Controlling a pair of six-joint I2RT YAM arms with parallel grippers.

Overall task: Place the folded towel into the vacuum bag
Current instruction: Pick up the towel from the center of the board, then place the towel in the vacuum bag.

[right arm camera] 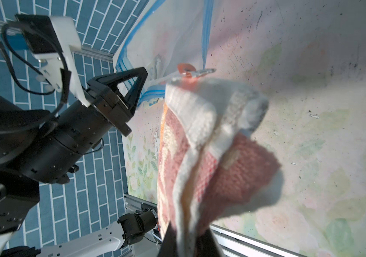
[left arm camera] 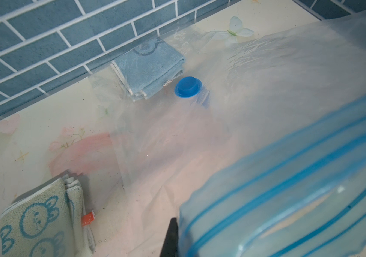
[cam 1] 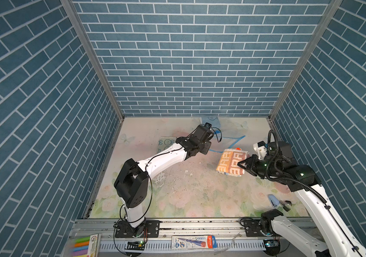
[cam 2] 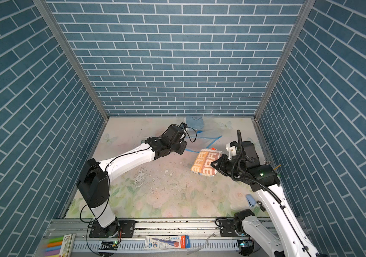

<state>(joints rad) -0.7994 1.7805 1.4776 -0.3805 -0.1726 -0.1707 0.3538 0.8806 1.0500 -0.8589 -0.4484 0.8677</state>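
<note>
Lying by the back edge of the table (cam 1: 177, 189), the vacuum bag (left arm camera: 244, 115) has its blue zip end (left arm camera: 300, 178) lifted. The orange folded towel (cam 1: 228, 161) is held up right of the table's middle, just outside the bag. The left gripper (cam 1: 208, 148) has its fingers squeezed tight on that end. The right gripper (cam 1: 241, 164) pinches the towel.

On the aluminium rail (cam 1: 199, 225), black base plates (cam 1: 153, 229) bear white-shelled arms with black joints. The left arm (cam 1: 162, 160) has thin black cables, the right arm (cam 1: 329, 222) a ribbed black conduit (cam 1: 277, 145). The right gripper (cam 1: 240, 165) is black and triangular.
</note>
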